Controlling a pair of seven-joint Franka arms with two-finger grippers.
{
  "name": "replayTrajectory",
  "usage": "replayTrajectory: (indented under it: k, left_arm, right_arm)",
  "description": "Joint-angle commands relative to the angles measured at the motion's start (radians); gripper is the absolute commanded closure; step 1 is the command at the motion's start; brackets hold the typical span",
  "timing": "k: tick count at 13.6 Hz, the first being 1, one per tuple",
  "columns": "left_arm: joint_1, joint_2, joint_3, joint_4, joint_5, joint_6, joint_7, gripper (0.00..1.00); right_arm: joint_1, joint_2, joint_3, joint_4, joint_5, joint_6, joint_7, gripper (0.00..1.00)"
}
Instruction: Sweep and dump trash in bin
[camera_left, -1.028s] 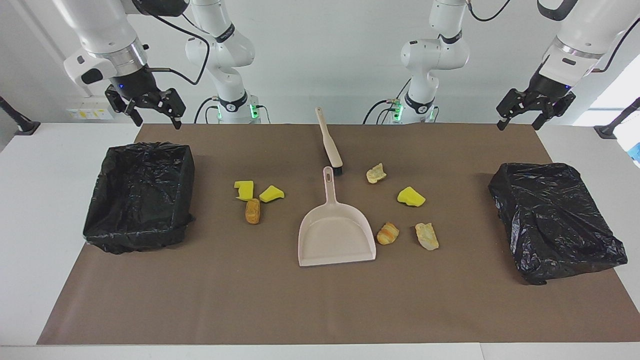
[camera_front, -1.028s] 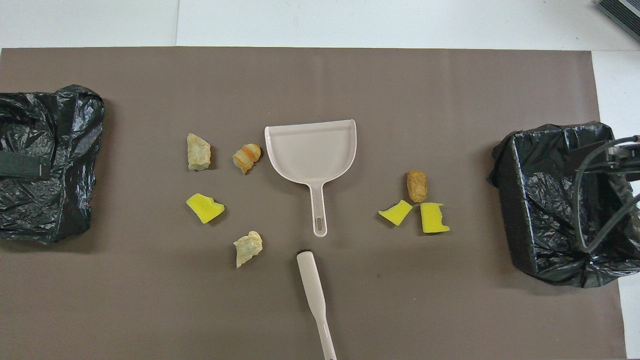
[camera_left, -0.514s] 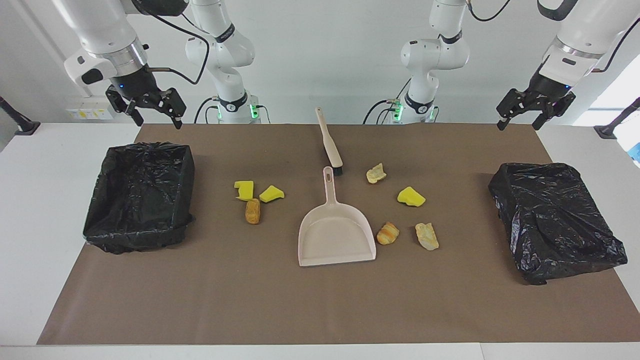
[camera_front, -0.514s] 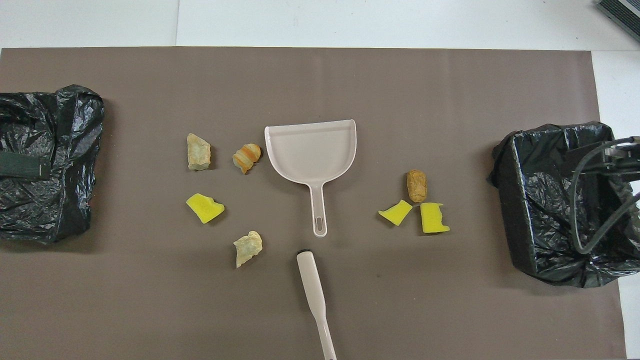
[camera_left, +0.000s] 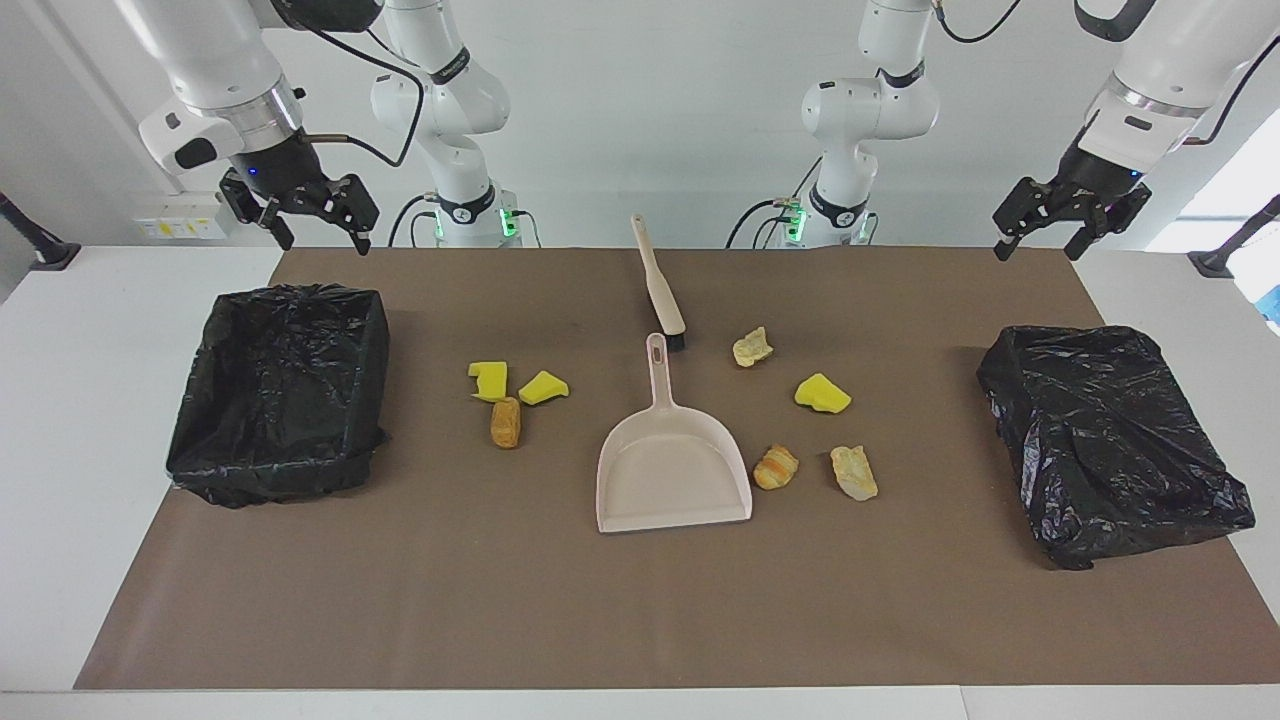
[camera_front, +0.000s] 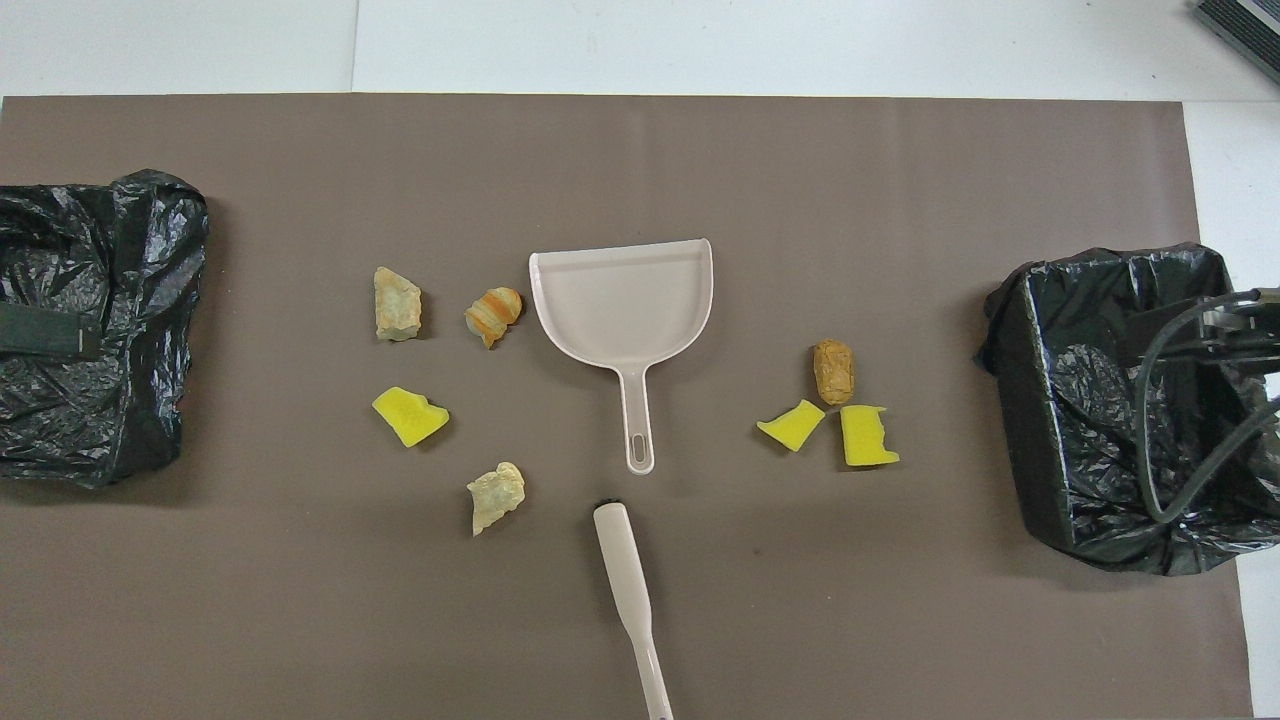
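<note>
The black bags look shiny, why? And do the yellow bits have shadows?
Facing view: the open black bin bag crinkles and catches the light in pale streaks. Overhead view: the same glints on the bag; each yellow foam chunk casts only a faint, soft shadow on the brown mat.

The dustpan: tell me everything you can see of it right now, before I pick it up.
The dustpan is beige, plastic by its look, with a wide shallow scoop and a slim straight handle ending in a slotted hanging hole. It lies flat and empty on the brown mat mid-table, handle toward the robots, open mouth away from them. The handle's tip stops just short of the brush. The striped orange lump sits close beside the scoop's wall. Nothing holds it.
</note>
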Motion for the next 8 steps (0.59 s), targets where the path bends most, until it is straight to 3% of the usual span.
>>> replayTrajectory:
  k: [1,8]
  left_arm:
    - [-0.007,-0.007,0.005,0.000,0.017,-0.006,0.000,0.00]
    - [-0.005,-0.007,0.005,0.000,0.017,-0.005,0.000,0.00]
  right_arm:
    - [-0.007,-0.037,0.001,-0.048,0.025,0.007,-0.011,0.00]
    - [-0.019,-0.036,0.001,-0.050,0.025,0.036,-0.017,0.00]
